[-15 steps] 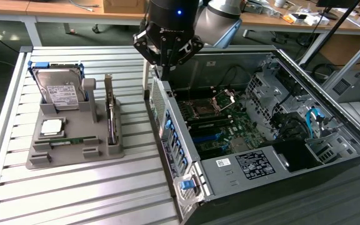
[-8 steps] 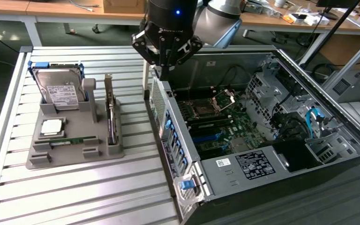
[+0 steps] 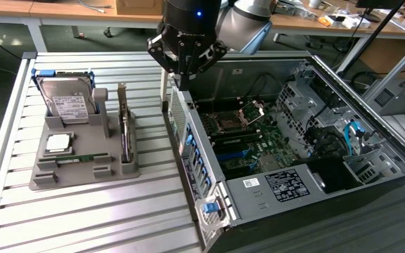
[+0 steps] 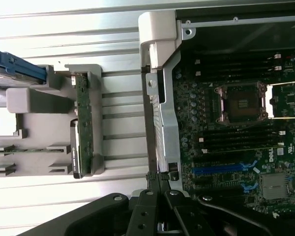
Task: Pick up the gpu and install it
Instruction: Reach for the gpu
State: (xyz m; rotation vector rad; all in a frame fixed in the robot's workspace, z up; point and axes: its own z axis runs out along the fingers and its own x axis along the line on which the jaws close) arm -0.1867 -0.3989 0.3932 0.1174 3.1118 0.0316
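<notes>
Exterior view: the claw (image 3: 181, 79) hangs above the case's (image 3: 195, 153) near wall, fingers pressed together on nothing. The gpu (image 3: 125, 132) stands on edge in the holder (image 3: 76, 176), off to the exterior view's left of the claw, long axis parallel to that wall

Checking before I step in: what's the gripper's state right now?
Gripper: shut, empty, above the computer case's edge; the thin dark gpu card with silver bracket stands in the grey holder.
</notes>
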